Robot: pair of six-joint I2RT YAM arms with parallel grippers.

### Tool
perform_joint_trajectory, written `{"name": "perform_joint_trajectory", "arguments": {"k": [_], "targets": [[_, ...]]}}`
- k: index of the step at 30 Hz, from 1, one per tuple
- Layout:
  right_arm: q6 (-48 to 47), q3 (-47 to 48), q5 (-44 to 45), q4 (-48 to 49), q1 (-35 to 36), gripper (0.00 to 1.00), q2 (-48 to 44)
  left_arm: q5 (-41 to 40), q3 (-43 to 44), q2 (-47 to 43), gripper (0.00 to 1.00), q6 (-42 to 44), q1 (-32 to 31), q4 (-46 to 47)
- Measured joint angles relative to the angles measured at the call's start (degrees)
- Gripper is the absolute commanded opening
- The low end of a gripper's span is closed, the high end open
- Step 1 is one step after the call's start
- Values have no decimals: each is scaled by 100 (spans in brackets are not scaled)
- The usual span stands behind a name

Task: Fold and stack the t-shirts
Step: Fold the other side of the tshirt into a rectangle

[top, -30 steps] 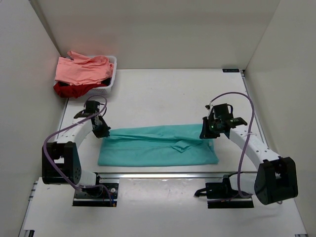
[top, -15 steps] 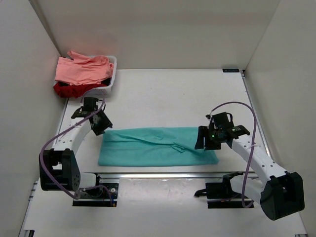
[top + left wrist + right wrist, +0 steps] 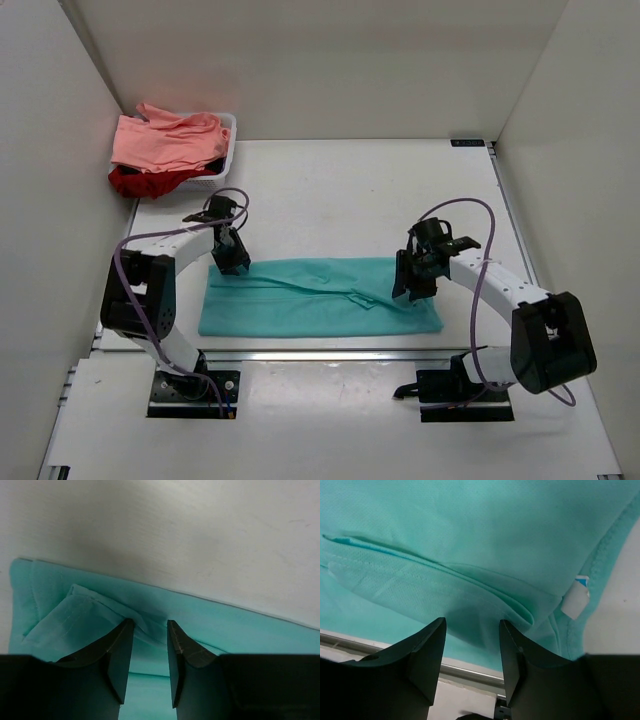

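The teal t-shirt (image 3: 320, 298) lies folded into a long strip near the table's front edge. My left gripper (image 3: 232, 262) is at its far left corner. In the left wrist view (image 3: 149, 627) its jaws stand a little apart, tips down on a raised fold of the teal cloth (image 3: 75, 615). My right gripper (image 3: 408, 285) is low over the shirt's right end, open, astride folded layers (image 3: 470, 575) beside a white label (image 3: 574, 600). The salmon pink t-shirt (image 3: 165, 140) and the dark red t-shirt (image 3: 140, 182) lie heaped in the basket at the back left.
A white plastic basket (image 3: 228, 150) stands at the back left corner. White walls close in the table on the left, back and right. A metal rail (image 3: 330, 352) runs along the front edge, just beyond the shirt's near side.
My left gripper has swung right and come down onto the shirt's far left corner. My right gripper has shifted slightly left and lowered onto the shirt's right end.
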Motion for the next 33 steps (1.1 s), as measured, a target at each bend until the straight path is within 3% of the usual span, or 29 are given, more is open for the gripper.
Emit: {"name": "perform_joint_trajectory", "arguments": {"k": [4, 6, 9, 11, 16, 19, 22, 24, 28, 33], "targets": [[-2, 4, -4, 142, 48, 44, 286, 4, -162, 74, 40, 28, -22, -107], [-2, 7, -9, 205, 70, 44, 420, 0, -240, -74, 27, 26, 7, -216], [-2, 26, -33, 256, 127, 44, 549, -44, -391, -446, 23, 46, 42, -431], [-2, 59, -44, 306, 181, 44, 638, -92, -455, -776, 9, 20, 50, -597], [-2, 103, -52, 385, 339, 46, 785, -157, -535, -1547, 5, -31, 50, -778], [-2, 103, -55, 398, 385, 45, 789, -149, -627, -1766, 10, -42, 37, -791], [-2, 103, -55, 404, 385, 45, 789, -105, -892, -1847, 29, -44, 13, -811], [-7, 103, -55, 404, 382, 45, 789, -48, -1167, -1939, 48, -52, 11, -925], [-4, 103, -55, 402, 374, 47, 789, 20, -1471, -2286, 47, -74, 42, -1320], [17, 138, 20, 380, 409, 48, 835, -13, -1233, -2608, 48, -127, 52, -1456]]}}
